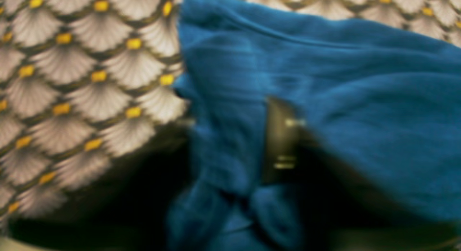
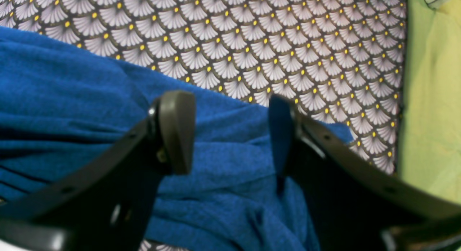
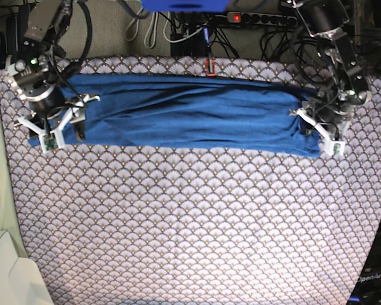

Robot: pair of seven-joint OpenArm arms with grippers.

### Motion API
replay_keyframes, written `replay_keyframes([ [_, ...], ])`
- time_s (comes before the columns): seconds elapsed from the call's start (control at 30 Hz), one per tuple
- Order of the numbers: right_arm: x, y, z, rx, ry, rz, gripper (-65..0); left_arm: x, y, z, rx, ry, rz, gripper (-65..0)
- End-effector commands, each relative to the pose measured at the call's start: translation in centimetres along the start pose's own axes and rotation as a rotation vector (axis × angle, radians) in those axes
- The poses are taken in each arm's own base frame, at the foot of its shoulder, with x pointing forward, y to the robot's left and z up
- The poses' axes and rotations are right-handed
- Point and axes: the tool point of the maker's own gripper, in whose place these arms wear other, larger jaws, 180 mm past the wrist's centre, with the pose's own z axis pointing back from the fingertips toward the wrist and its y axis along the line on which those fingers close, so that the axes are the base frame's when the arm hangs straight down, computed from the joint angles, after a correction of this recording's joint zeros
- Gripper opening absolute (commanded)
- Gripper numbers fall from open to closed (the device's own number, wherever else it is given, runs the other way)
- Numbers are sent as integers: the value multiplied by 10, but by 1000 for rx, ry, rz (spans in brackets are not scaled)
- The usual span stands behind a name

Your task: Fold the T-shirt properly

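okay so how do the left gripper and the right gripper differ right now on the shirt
The left gripper has closed in on a bunch of the T-shirt; the right gripper stands open, its jaws above the cloth. The left one is at the shirt's right end in the base view, the right one at its left end. Only the left one is down at the fabric.

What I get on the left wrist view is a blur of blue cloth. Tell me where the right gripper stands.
Observer: The right gripper hangs over the T-shirt at its other end, jaws open with cloth below them, not pinched.
Operator: Describe how the shirt lies overall.
Observer: It lies as one long, narrow band across the far part of the table cloth, with the left gripper at one end and the right at the other.
Operator: Report what lies past the right end.
Observer: A short strip of patterned cloth, then a dark area.
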Motion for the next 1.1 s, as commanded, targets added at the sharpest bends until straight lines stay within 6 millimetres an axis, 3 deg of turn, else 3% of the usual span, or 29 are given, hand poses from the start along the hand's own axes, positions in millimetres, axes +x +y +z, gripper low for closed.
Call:
replay_keyframes([
  [0.0,13,-4,2,-7,-49,6,-318,-21,5,1,24,97,-17,-576],
  [0.2,13,-4,2,-7,-49,6,-318,-8,8,8,47,66,-41,-593],
  [0.3,13,-4,2,-7,-49,6,-318,13,6,19,67,6,-70,-650],
  [0.5,14,-5,3,-10,-53,7,-318,48,-16,48,91,-127,-121,-646],
  [0.6,15,-7,4,-19,-57,7,-318,65,-31,60,127,-180,-140,-646],
  [0.7,15,-18,6,-50,-58,-4,-318,73,-59,61,142,-181,-209,-646],
  [0.87,17,-44,12,-119,-64,-13,-318,69,-100,52,133,-133,-359,-646],
  [1.07,18,-58,16,-139,-58,34,-318,78,-143,49,161,-203,-220,-647],
])
